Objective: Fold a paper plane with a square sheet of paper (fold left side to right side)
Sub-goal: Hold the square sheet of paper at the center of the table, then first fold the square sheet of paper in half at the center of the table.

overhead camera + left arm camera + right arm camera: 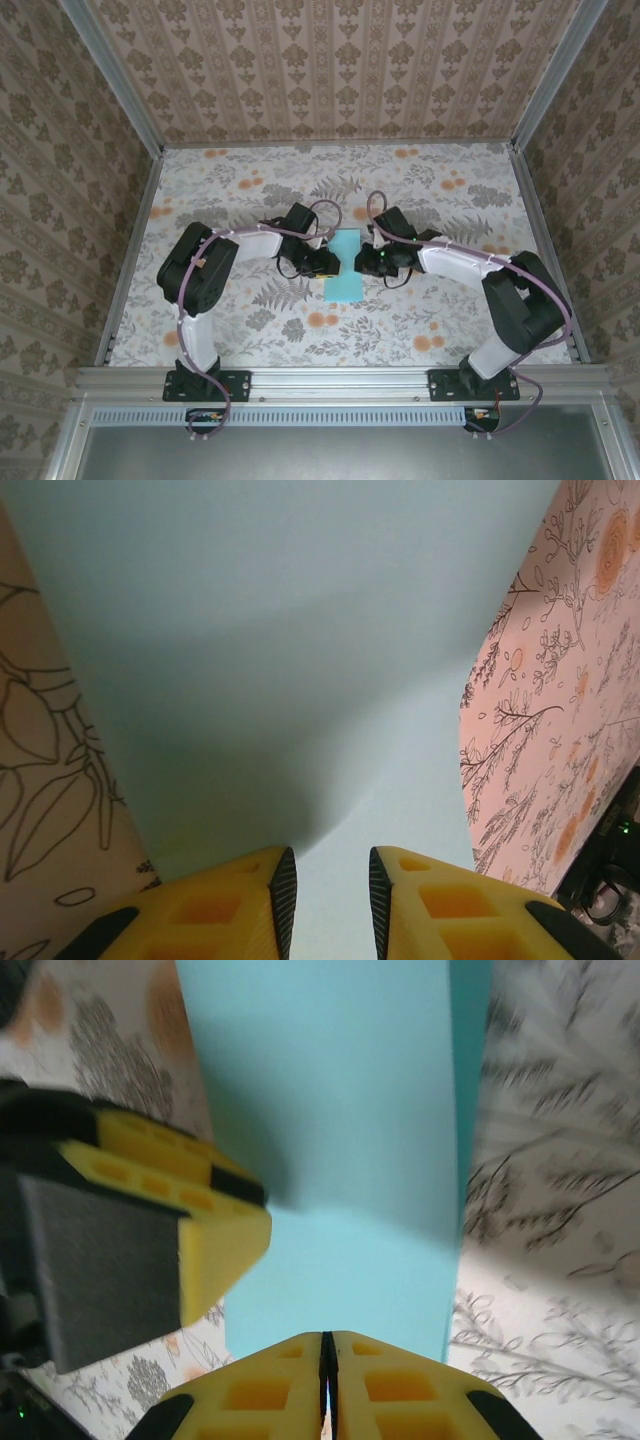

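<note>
Right fingers (385,1385) together, left fingers (235,910) slightly apart, over light-blue paper (343,280).

The thin light-blue sheet of paper (346,285) is laid flat near the middle of the floral-patterned tabletop (250,180), beyond the two arm bases. It is flanked by the two grippers: the yellow-fingered left gripper (332,885) is placed over its left side, and the yellow-fingered right gripper (326,1370) over its right side, opposite the first across the sheet.
</note>
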You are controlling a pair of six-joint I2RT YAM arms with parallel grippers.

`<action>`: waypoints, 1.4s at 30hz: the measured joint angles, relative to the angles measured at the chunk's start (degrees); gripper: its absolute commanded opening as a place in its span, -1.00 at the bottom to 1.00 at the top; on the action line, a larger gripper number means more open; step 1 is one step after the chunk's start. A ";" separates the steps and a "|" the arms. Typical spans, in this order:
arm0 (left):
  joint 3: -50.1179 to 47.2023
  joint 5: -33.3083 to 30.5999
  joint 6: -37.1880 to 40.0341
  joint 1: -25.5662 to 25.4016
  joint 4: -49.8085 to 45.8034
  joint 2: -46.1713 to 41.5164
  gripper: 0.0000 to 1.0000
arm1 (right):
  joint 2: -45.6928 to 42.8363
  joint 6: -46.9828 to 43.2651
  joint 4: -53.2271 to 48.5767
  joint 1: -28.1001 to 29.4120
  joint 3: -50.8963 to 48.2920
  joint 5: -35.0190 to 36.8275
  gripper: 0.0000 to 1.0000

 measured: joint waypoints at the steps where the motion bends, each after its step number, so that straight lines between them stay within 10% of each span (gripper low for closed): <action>1: 0.00 -0.04 -0.02 0.00 0.00 -0.02 -0.41 | 0.74 0.31 0.09 0.55 -0.04 -0.11 -0.77; 42: 5.46 -1.20 -0.61 2.62 1.97 3.28 -0.60 | 8.35 -2.43 -5.97 2.25 3.72 2.21 -0.87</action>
